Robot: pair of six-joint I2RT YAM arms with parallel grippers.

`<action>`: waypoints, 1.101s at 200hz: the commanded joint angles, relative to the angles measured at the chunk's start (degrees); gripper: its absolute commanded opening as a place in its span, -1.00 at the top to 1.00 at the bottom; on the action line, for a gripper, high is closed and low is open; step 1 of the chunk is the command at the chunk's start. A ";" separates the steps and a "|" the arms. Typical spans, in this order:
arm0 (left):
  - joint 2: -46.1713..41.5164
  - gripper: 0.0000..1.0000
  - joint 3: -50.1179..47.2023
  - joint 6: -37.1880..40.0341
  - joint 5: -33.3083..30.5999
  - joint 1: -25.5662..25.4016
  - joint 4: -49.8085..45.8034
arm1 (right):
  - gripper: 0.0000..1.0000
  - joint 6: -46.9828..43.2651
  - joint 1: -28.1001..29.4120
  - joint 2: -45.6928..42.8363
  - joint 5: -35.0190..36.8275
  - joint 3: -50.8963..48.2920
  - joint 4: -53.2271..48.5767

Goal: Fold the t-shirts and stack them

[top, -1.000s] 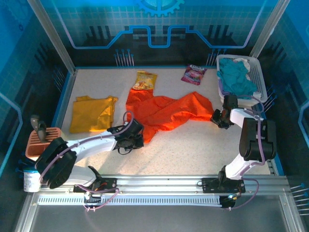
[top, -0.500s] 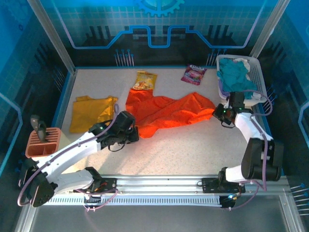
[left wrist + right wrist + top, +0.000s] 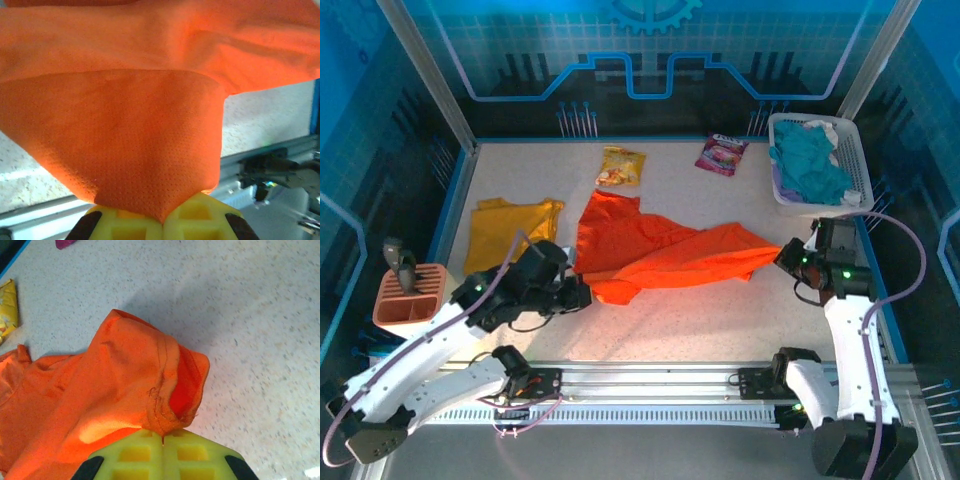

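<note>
Tabletop (image 3: 720, 320): orange tee (image 3: 670, 255), long axis L-R

The left gripper (image 3: 583, 293) is being held up, jaws pressed together on the orange t-shirt (image 3: 660, 255); the right gripper (image 3: 786, 259) is being clamped on it too, both arms being stretched forward.

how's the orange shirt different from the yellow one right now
The orange t-shirt is stretched out and rumpled across the table; the yellow t-shirt lies in a compact, roughly square shape at the left. The left claw and right claw pinch the orange t-shirt's ends; the yellow t-shirt lies free. The orange t-shirt covers more table than the yellow t-shirt. Both are plain cloth.
</note>
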 commanded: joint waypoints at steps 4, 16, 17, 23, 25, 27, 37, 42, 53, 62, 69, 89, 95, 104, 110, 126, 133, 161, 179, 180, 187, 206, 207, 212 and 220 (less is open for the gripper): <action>-4.88 1.00 -0.99 -3.42 2.88 -0.38 -5.09 | 1.00 1.10 -1.00 -3.25 0.80 2.18 -9.71; -5.83 1.00 -2.13 -3.53 2.81 -0.37 -6.56 | 1.00 1.42 -0.98 -4.36 -0.11 1.74 -11.36; -5.80 1.00 -2.28 -3.53 2.82 -0.41 -6.63 | 1.00 1.42 -0.96 -4.45 -0.14 1.69 -11.54; -5.72 1.00 -3.15 -3.59 3.13 -0.42 -7.19 | 1.00 1.34 -1.02 -4.87 -0.32 1.36 -12.35; -5.63 1.00 -3.50 -3.54 3.27 -0.40 -7.25 | 1.00 1.34 -1.00 -5.17 -0.34 1.22 -12.60; -5.54 1.00 -3.83 -3.42 3.44 -0.42 -7.31 | 1.00 1.34 -0.97 -5.28 -0.34 1.10 -12.77; -5.24 1.00 -5.31 -3.28 3.84 -0.38 -7.34 | 1.00 1.16 -1.00 -6.27 -0.14 0.29 -13.20; -5.31 1.00 -5.87 -3.26 3.40 -0.36 -7.32 | 1.00 1.14 -1.01 -6.79 0.04 -0.12 -13.13; -5.90 1.00 -5.91 -3.23 1.43 -0.40 -6.43 | 1.00 1.29 -1.05 -7.08 -0.14 -0.74 -12.24; -6.24 1.00 -4.85 -2.63 -0.76 -0.32 -5.17 | 1.00 1.88 -1.02 -6.79 -0.96 -0.74 -10.93; -5.94 1.00 -3.47 -1.29 -2.11 -0.17 -3.93 | 1.00 2.48 -1.01 -6.20 -1.83 -0.41 -9.34; -0.98 1.00 1.92 4.58 -3.83 3.25 -3.18 | 1.00 4.49 -1.03 -2.92 -3.97 1.80 -3.46; 1.03 1.00 3.20 6.40 -3.25 5.36 -2.82 | 1.00 4.95 -1.05 -1.65 -4.39 2.21 -1.56; 3.70 1.00 4.36 8.89 -1.41 8.76 -1.03 | 1.00 5.60 -0.87 0.65 -4.64 4.56 1.32; 5.27 1.00 4.75 10.54 0.89 11.56 1.29 | 1.00 6.16 -0.93 2.29 -5.01 5.48 3.12; 10.39 1.00 6.34 14.03 8.64 19.72 8.58 | 1.00 7.56 -0.47 7.44 -6.43 8.16 9.61; 13.55 1.00 8.63 15.51 10.41 22.54 10.29 | 1.00 8.43 -0.03 10.02 -6.32 9.66 12.07; 28.04 1.00 24.82 23.19 11.67 28.19 11.46 | 1.00 8.90 3.90 18.40 -4.19 16.00 23.53; 37.24 1.00 36.16 25.33 12.78 31.16 13.49 | 1.00 9.15 6.34 22.39 -0.33 19.01 32.62; 37.75 1.00 36.82 25.32 12.85 31.35 13.50 | 1.00 9.11 6.44 22.64 -0.07 19.20 33.09; 41.67 1.00 42.31 25.62 13.89 32.47 13.80 | 1.00 9.16 7.19 24.15 1.37 20.92 36.46; 52.98 1.00 59.62 27.12 15.66 34.23 13.38 | 1.00 7.92 8.71 29.60 3.04 26.86 43.53; 53.58 1.00 60.59 27.18 15.83 34.25 13.27 | 1.00 7.83 8.76 29.89 3.19 27.26 43.77; 57.01 1.00 65.98 27.72 16.70 34.49 12.49 | 1.00 7.32 8.98 31.35 3.38 29.18 45.03; 62.28 1.00 75.19 28.33 17.85 34.78 11.11 | 1.00 6.34 9.09 33.28 3.73 32.23 46.75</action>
